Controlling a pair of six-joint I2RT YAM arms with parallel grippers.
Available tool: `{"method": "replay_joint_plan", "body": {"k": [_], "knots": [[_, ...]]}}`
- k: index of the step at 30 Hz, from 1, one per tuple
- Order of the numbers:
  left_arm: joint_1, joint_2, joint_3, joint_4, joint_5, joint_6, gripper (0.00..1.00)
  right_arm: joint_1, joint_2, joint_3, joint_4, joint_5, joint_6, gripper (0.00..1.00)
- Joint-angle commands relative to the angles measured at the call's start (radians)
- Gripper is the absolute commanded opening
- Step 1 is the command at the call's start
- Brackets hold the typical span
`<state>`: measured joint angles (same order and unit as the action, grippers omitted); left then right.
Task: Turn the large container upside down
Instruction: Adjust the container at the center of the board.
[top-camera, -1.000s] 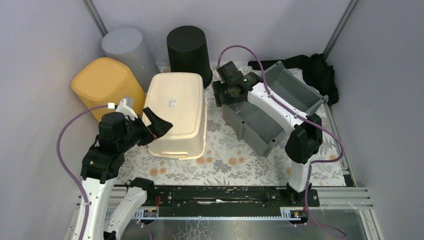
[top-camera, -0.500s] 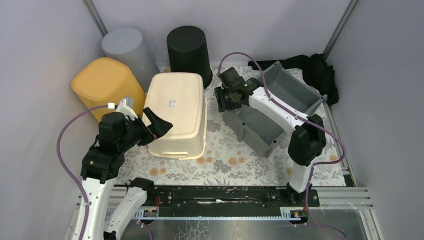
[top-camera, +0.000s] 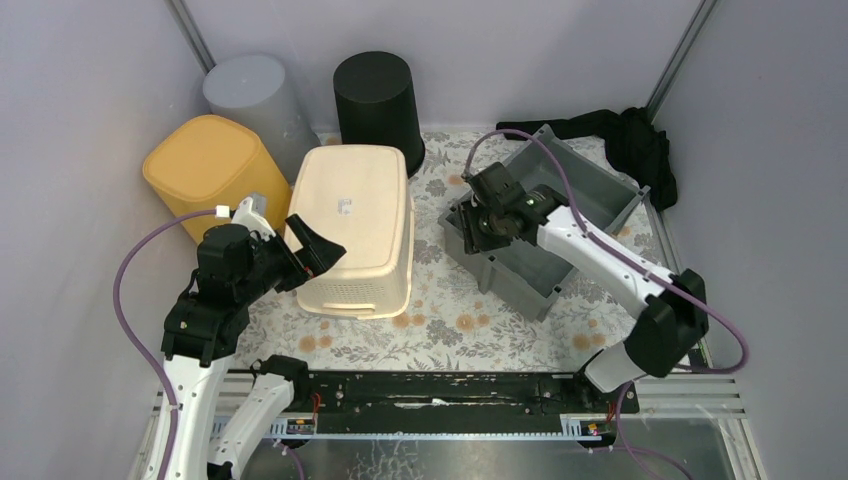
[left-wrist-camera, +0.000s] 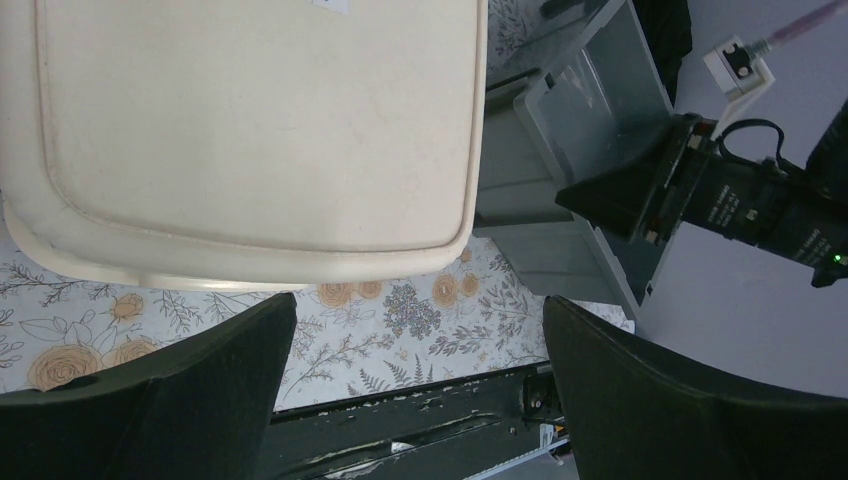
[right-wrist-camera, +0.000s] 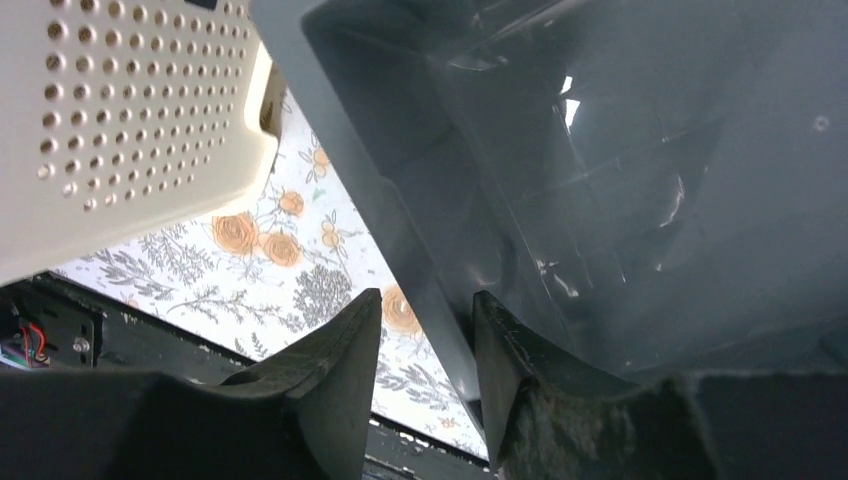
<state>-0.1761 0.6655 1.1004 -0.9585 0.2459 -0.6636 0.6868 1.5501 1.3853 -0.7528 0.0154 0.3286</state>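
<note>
On the flower-patterned bench (top-camera: 440, 320), the left end effector (top-camera: 298, 245) hangs just over the near left corner of the cream basket (top-camera: 360, 215), released, its two fingers spread wide with nothing between them. The basket itself lies bottom up, its perforated side facing the arm bases. Right of the basket, across a narrow strip of bench, stands the large grey bin (top-camera: 590, 180), set at an angle to the basket with its open side facing up; whether it is tipped or lifted off the bench cannot be told. The right end effector (top-camera: 482, 222) is closing on the bin's wall at the end nearest the basket, and the right wrist view shows that wall between the two fingers (right-wrist-camera: 335, 375). Left of the basket and touching it sits a yellow tub (top-camera: 205, 165). Behind the basket stand a light grey bucket (top-camera: 255, 95) and a black bucket (top-camera: 375, 95), both bottom up. Far to the basket's right, beyond the bin, a black cloth (top-camera: 635, 140) lies against the wall.
</note>
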Motion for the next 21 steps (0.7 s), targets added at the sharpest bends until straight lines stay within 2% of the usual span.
{"method": "replay_joint_plan", "body": {"k": [1,4,12,13,17,21], "knots": [[0.004,-0.005,-0.005,0.018,0.016,-0.002,1.0,0.02,-0.114,-0.059,-0.053,-0.01,0.034,0.4],[0.004,-0.008,-0.011,0.021,0.02,-0.006,1.0,0.022,-0.167,-0.102,-0.079,0.005,0.045,0.29],[0.004,-0.015,-0.009,0.023,0.028,-0.007,1.0,0.022,-0.272,-0.185,-0.221,0.153,0.083,0.29],[0.004,-0.015,-0.009,0.022,0.029,-0.008,1.0,0.022,-0.286,-0.184,-0.243,0.179,0.093,0.31],[0.004,-0.014,-0.011,0.023,0.036,-0.014,1.0,0.022,-0.33,-0.145,-0.262,0.196,0.112,0.56],[0.003,-0.01,-0.007,0.027,0.038,-0.016,1.0,0.022,-0.282,-0.019,-0.27,0.206,0.118,0.68]]}}
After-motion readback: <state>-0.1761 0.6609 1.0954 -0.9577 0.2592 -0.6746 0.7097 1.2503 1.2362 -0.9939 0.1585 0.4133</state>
